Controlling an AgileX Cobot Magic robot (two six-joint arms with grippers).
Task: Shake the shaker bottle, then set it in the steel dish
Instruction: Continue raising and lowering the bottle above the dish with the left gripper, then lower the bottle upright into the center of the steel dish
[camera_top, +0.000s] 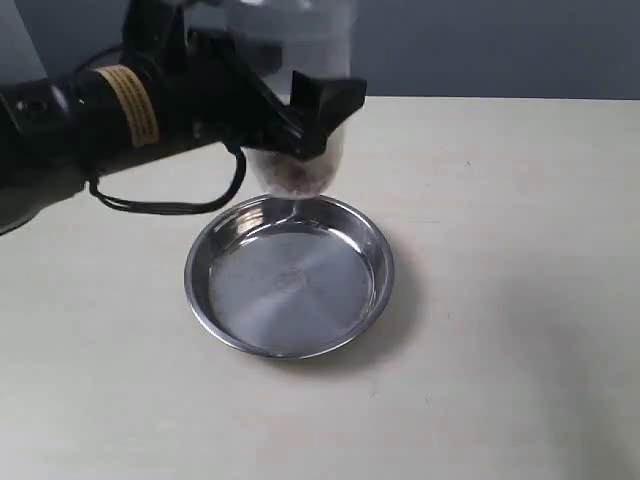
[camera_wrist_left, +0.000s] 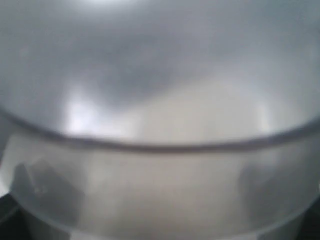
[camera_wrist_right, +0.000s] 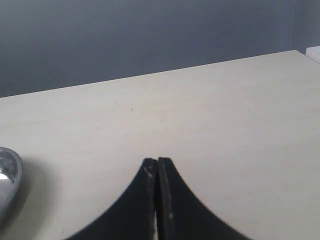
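Shaker bottle (camera_top: 300, 30) hangs above far rim of steel dish (camera_top: 290, 352), left tool (camera_top: 300, 115) clamped on it. Granules (camera_top: 298, 175) sit low inside. Right tool (camera_wrist_right: 157, 165) tips pressed together above tabletop (camera_top: 520, 250).

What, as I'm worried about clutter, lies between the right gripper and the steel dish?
Only bare table, in the right wrist view: nothing stands between the shut right gripper and the steel dish.

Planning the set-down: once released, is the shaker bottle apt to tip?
Possibly: the shaker bottle tapers to a narrow base, held over the steel dish's sloped rim. Low-sitting granules should steady it. Looks rigid in the left pincer.
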